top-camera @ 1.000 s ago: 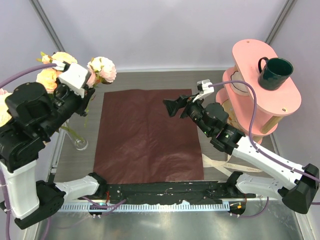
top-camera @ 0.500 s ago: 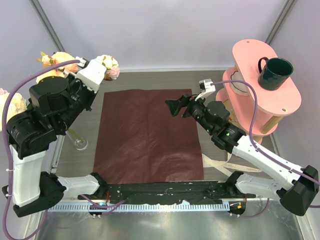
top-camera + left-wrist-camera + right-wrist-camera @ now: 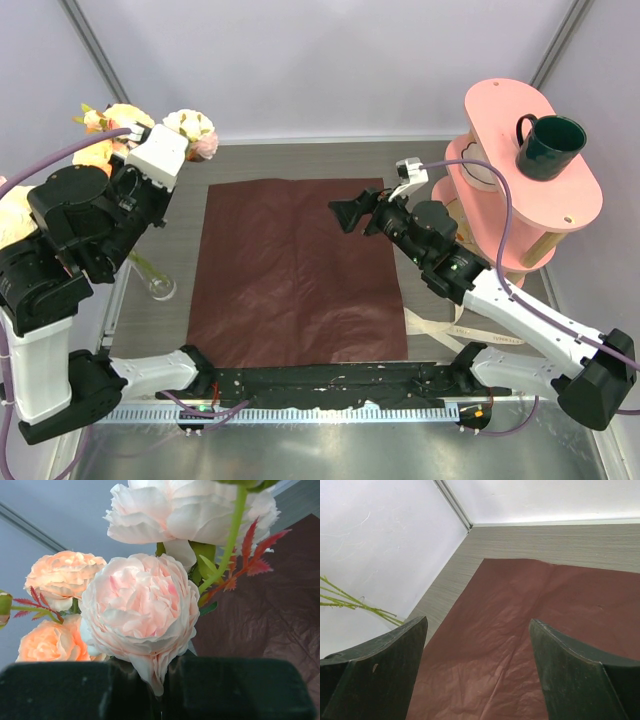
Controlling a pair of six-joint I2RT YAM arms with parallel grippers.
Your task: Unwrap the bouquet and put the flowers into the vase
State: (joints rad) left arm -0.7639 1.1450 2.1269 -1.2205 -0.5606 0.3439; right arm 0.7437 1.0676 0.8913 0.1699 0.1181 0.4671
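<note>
Vase mostly behind L arm — flowers in L tool, stems seen

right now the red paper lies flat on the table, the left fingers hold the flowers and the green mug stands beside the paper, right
No: the green mug stands on top of the pink shelf, apart from the red paper, as the top external view shows. The paper does lie flat on the table and the left fingers do hold the flowers.
</note>
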